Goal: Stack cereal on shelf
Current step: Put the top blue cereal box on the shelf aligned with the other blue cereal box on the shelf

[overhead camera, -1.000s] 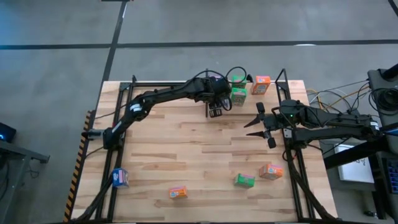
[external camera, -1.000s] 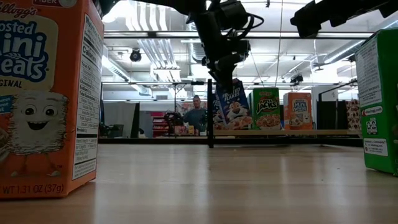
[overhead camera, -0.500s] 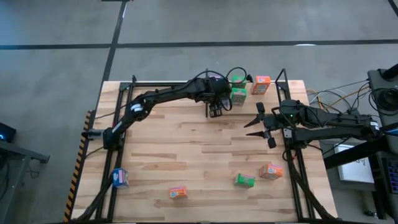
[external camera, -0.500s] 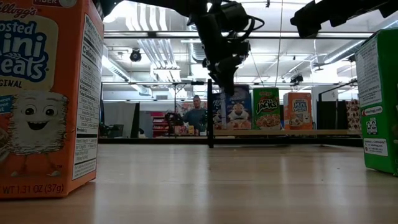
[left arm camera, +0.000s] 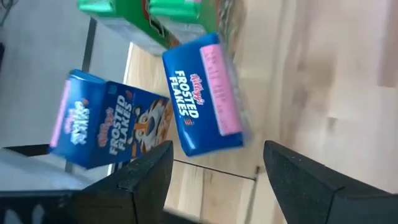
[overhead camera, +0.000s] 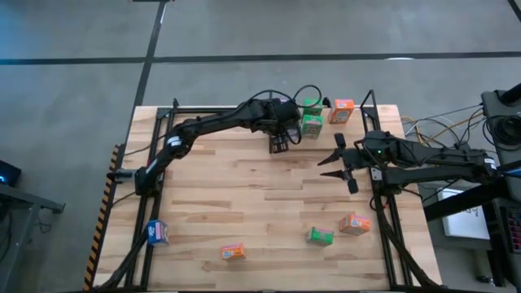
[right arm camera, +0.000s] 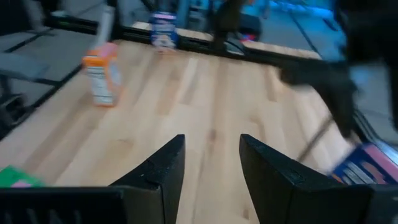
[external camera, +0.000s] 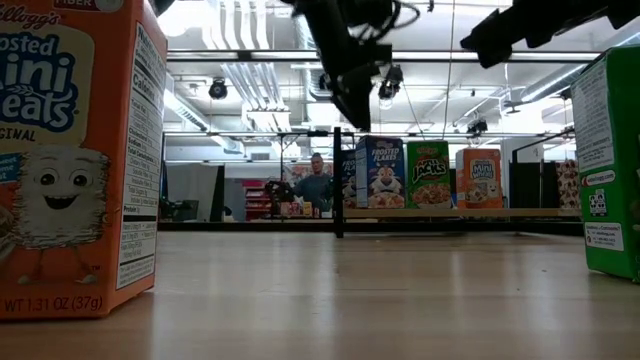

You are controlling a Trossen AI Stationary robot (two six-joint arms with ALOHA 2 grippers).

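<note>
On the shelf [external camera: 500,212] at the table's far edge, a blue cereal box [external camera: 380,172], a green one [external camera: 428,173] and an orange one [external camera: 482,177] stand upright on their bases, just right of the black divider [external camera: 337,180]. My left gripper [external camera: 357,105] [overhead camera: 279,144] hangs open above the blue box, clear of it. Its wrist view shows two blue boxes [left arm camera: 205,93] [left arm camera: 106,127] beyond the open fingers [left arm camera: 146,177], with green boxes [left arm camera: 161,15] farther off. My right gripper [overhead camera: 336,163] [right arm camera: 211,165] waits open over the table's right side.
Loose boxes stand near the table's near edge: blue [overhead camera: 156,233], orange [overhead camera: 233,252], green [overhead camera: 320,236], orange [overhead camera: 354,224]. The low view has an orange box [external camera: 75,150] and a green one [external camera: 610,160] close up. Bare wood lies between them and the shelf. A person [external camera: 317,185] stands in the room behind.
My left gripper has let go of the blue box and risen straight up from it. The box, tilted at the fingers a second ago, now stands upright on the shelf beside the green box.
</note>
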